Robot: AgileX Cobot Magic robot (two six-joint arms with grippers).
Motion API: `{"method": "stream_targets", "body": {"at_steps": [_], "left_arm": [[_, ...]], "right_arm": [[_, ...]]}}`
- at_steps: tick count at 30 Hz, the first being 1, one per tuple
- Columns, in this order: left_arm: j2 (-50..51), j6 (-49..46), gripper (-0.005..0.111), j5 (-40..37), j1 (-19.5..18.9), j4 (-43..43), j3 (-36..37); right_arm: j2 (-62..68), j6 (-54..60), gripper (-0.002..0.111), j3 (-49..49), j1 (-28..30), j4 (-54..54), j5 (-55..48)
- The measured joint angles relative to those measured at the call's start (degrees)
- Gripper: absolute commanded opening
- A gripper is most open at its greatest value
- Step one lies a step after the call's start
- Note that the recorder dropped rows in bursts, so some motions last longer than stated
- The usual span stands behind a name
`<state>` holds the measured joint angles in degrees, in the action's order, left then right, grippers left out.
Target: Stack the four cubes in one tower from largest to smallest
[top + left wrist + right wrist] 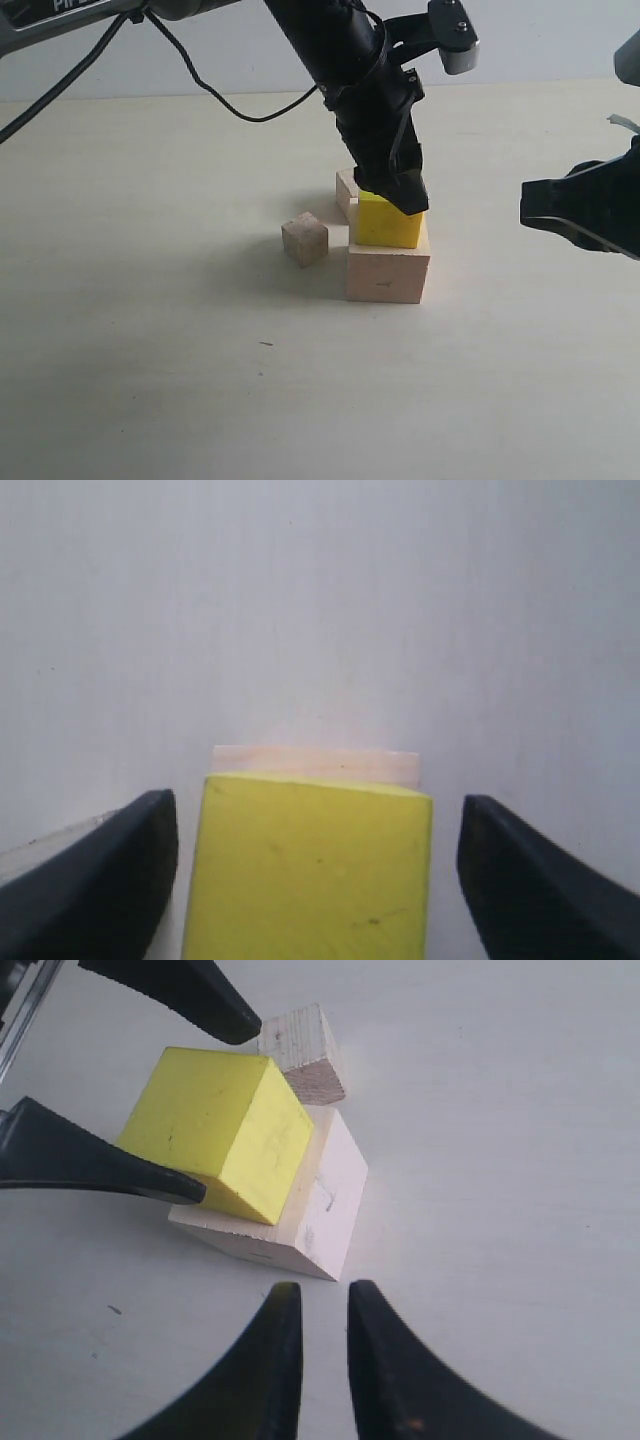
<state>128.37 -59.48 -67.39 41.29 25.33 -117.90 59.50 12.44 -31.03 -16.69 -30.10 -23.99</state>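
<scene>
— Right, starting with the left gripper (317, 810): together or apart?
— Apart, and wide. Straddles the mid-sized bright yellow cube (310, 875), with one black finger (100, 880) at each flank and a sliver of gap on both sides in the left wrist view. Not clamped on anything.
— And resting where, that yellow cube?
— Sits flat on top of the large pale pinkish wooden cube (388, 275), within its top face. Makes a stack of two on the pale tabletop (150, 350). Same from the right wrist view: yellow on pale, with the left gripper's fingers on either side.
— Now for the right gripper (325, 1290)?
— Hangs off to the right of the stack in the exterior view, well apart from it. Fingers nearly together, only a slim gap left, nothing held between.
— As for the two tan ones?
— Both down on the table, neither stacked. Left of the stack, near it but not touching: the smallest tan wooden cube (305, 239). Behind the stack, mostly hidden by it and by the left arm: the smaller tan wooden cube (346, 192). Cannot tell whether touching the pale cube.
</scene>
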Motion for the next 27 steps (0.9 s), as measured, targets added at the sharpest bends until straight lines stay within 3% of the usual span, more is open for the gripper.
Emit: {"method": "stream_targets", "body": {"at_steps": [27], "left_arm": [[0.4, -2.76, 0.074, -0.69, 0.0, 0.0, 0.0]], "right_arm": [[0.0, 0.0, 0.018, 0.0, 0.0, 0.0, 0.0]]}}
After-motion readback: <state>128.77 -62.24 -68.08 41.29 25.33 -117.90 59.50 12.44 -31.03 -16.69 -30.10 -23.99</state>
